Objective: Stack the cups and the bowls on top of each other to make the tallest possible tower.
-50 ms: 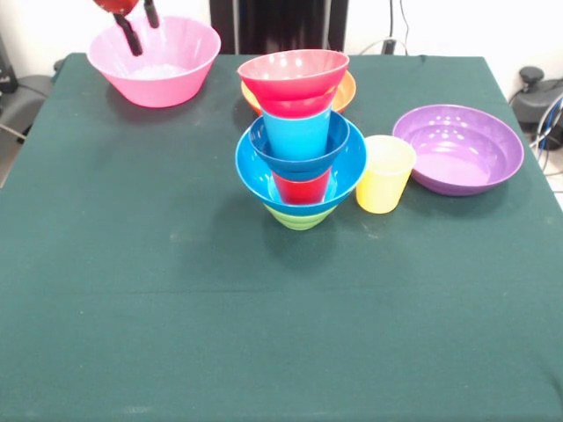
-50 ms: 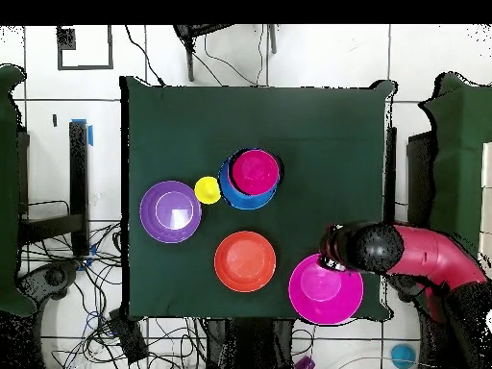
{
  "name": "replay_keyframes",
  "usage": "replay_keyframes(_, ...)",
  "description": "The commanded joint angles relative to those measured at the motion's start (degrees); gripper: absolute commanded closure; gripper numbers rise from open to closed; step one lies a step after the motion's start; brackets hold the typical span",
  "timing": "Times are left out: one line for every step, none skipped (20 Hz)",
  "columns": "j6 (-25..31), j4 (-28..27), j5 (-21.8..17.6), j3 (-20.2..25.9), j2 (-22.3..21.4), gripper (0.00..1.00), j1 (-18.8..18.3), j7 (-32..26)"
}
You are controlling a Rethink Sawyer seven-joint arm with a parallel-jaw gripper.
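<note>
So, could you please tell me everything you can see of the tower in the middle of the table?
The tower is a pile of glossy plastic pieces standing upright near the table's middle. From the bottom: a small green bowl right side up on the green cloth, a large blue bowl, a red cup, a small blue bowl, a sky-blue cup and a small red bowl on top. The yellow cup stands right beside it. The claw is far off, over the pink bowl.
</note>
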Motion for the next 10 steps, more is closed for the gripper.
replay_keyframes(-7.67,7.31,3.86,3.41,-1.63,0.00,3.94,14.51)
replay_keyframes(-8.99,8.34,5.18,3.77,-2.23,0.00,4.33,15.24)
replay_keyframes(-10.12,9.26,6.40,4.22,-2.69,0.00,4.29,15.53)
replay_keyframes(-11.26,10.17,7.62,4.67,-3.15,0.00,4.26,15.81)
replay_keyframes(-11.63,10.67,8.36,4.71,-3.66,0.00,4.42,15.74)
replay_keyframes(-12.20,11.47,9.37,4.96,-4.47,0.00,4.65,15.91)
replay_keyframes(-12.77,12.26,10.37,5.21,-5.29,0.00,4.88,16.08)
replay_keyframes(-13.21,12.93,11.14,5.13,-6.21,0.00,5.49,16.57)
replay_keyframes(-13.70,13.34,11.72,4.91,-6.69,0.00,5.93,16.69)
replay_keyframes(-14.15,13.89,12.21,4.62,-7.45,0.00,6.66,17.16)
